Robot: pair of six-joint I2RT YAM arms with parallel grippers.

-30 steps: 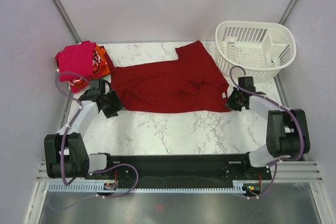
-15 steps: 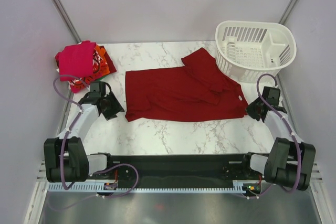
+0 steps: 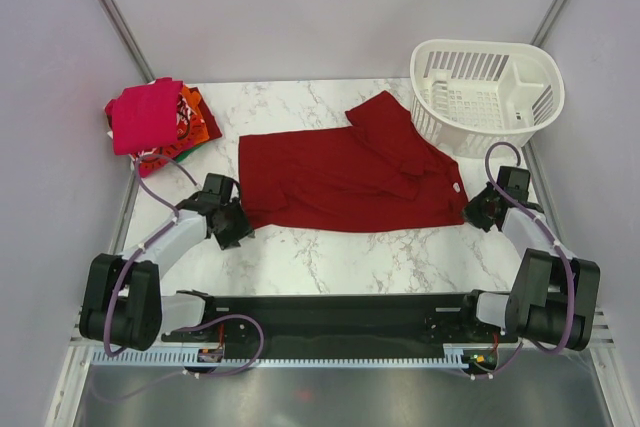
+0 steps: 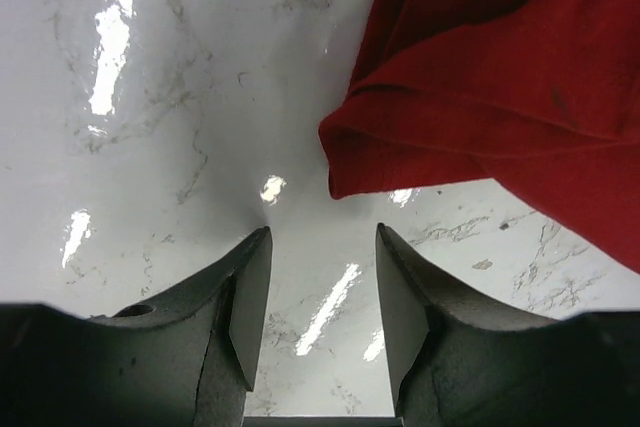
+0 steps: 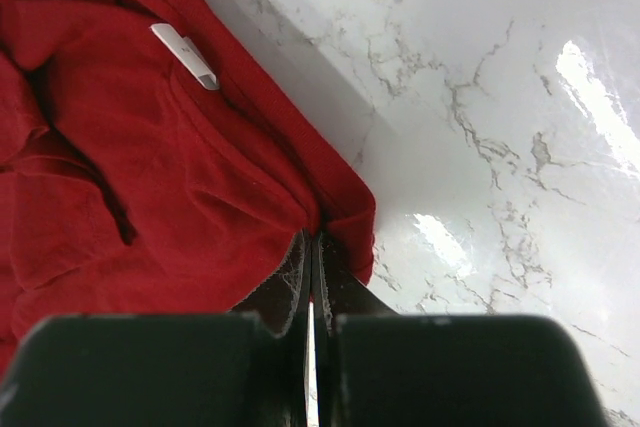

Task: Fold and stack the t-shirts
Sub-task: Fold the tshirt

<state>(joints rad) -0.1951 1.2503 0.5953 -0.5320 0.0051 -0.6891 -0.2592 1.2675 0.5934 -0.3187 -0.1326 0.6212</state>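
The plain dark red t-shirt (image 3: 345, 172) lies spread on the marble table (image 3: 340, 247), one sleeve toward the basket. Its white neck label (image 5: 185, 55) shows in the right wrist view. My right gripper (image 3: 476, 213) is shut on the shirt's right edge (image 5: 335, 212). My left gripper (image 3: 238, 227) is open and empty, just short of the shirt's lower left corner (image 4: 345, 162), which lies beyond the fingertips (image 4: 255, 247). A pile of other t-shirts, magenta-pink (image 3: 145, 115) on top with orange and red printed ones (image 3: 190, 122) below, sits at the far left.
A white slotted plastic basket (image 3: 487, 92) stands at the back right, close to the shirt's sleeve. Grey walls close in on both sides. The black rail with the arm bases (image 3: 340, 312) runs along the near edge.
My left arm has moved toward the near side and right, to the shirt's lower left corner. A second ago the shirt was pulled rightward and flattened. The right gripper has shifted clearly to the right.
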